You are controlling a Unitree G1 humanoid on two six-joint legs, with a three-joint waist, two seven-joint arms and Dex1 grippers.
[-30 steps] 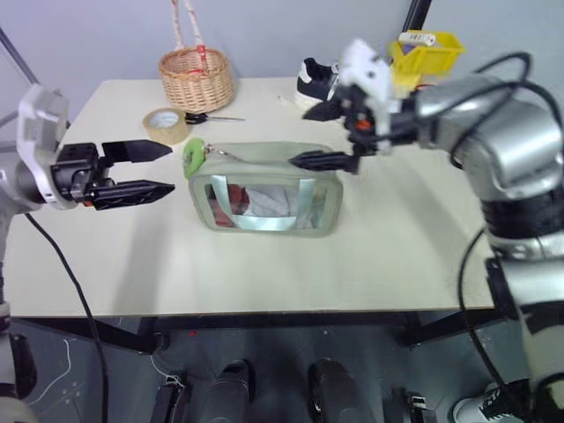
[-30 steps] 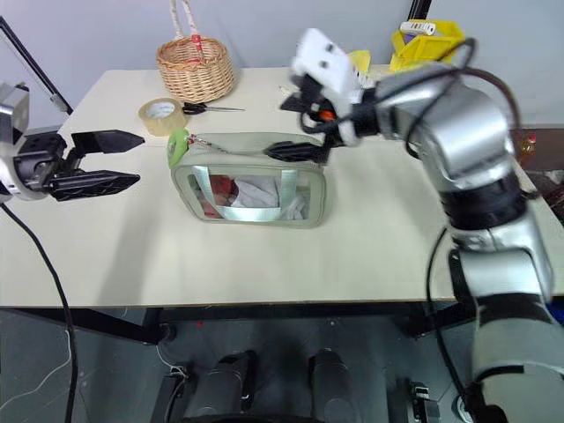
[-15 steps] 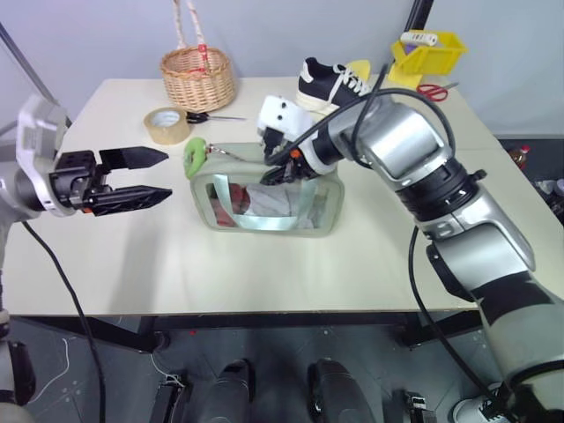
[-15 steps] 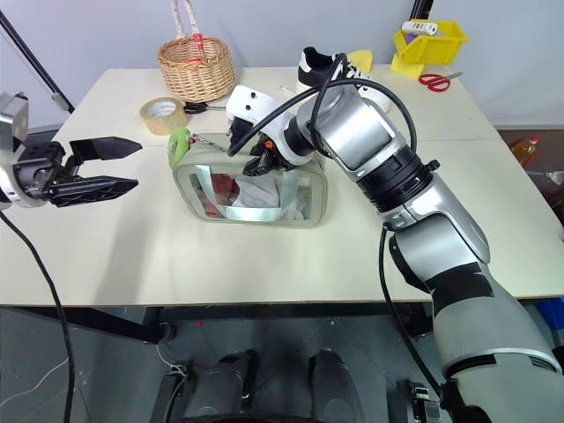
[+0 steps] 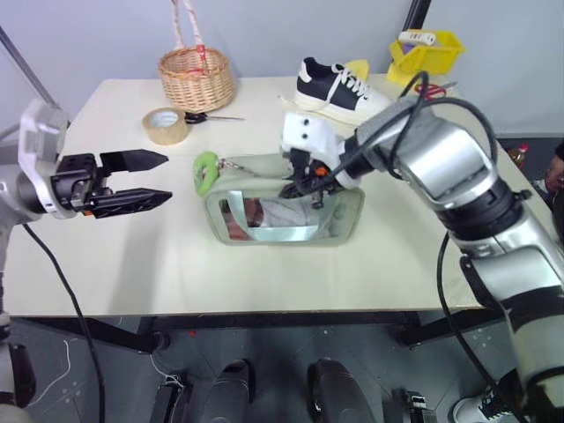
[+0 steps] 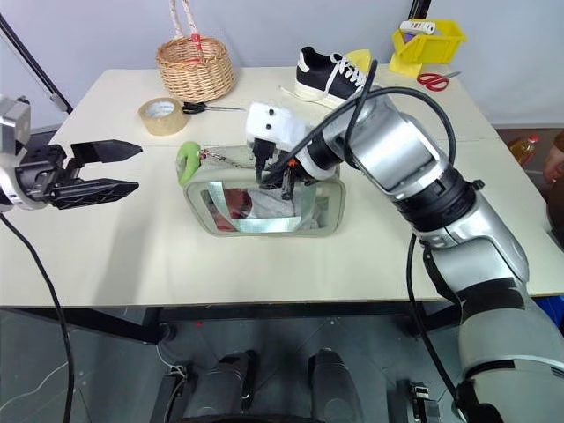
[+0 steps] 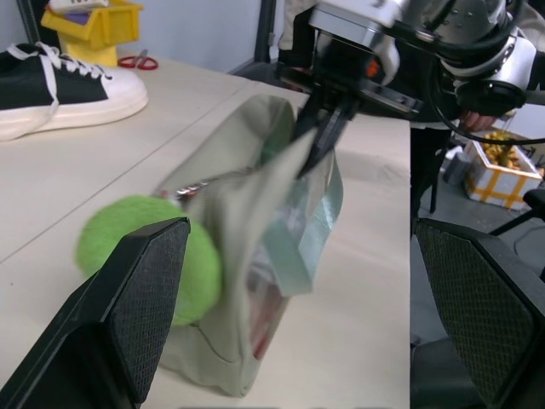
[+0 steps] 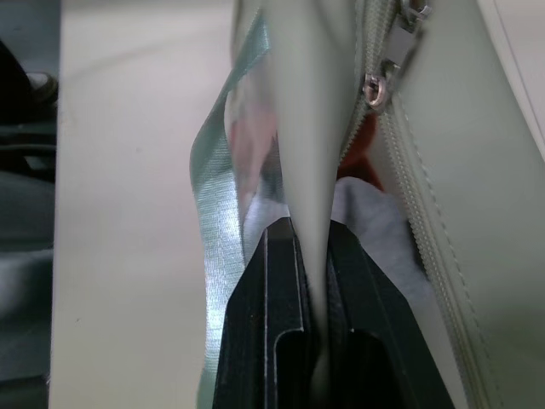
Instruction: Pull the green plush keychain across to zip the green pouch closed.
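1. Green pouch (image 5: 284,204): on the table (image 5: 132,256); front top edge pinched between the closed fingers of the right gripper (image 5: 306,188); zipper open beside those fingers.
2. Green plush keychain (image 5: 205,170): at the pouch end away from the right gripper; just ahead of the left gripper (image 5: 157,180).
3. Left gripper: fingers spread wide, holding nothing; apart from the pouch.
4. Tape roll (image 5: 166,124), wicker basket (image 5: 197,77), sneaker (image 5: 339,85): beyond the pouch.

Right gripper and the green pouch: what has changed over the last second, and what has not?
The right gripper came down from above the far end of the green pouch and shut its jaws on the near edge of the pouch's open top. The pouch slid toward the robot's right. The left gripper stays open and off the pouch; the green plush keychain still hangs at the pouch's left end, ungrasped.
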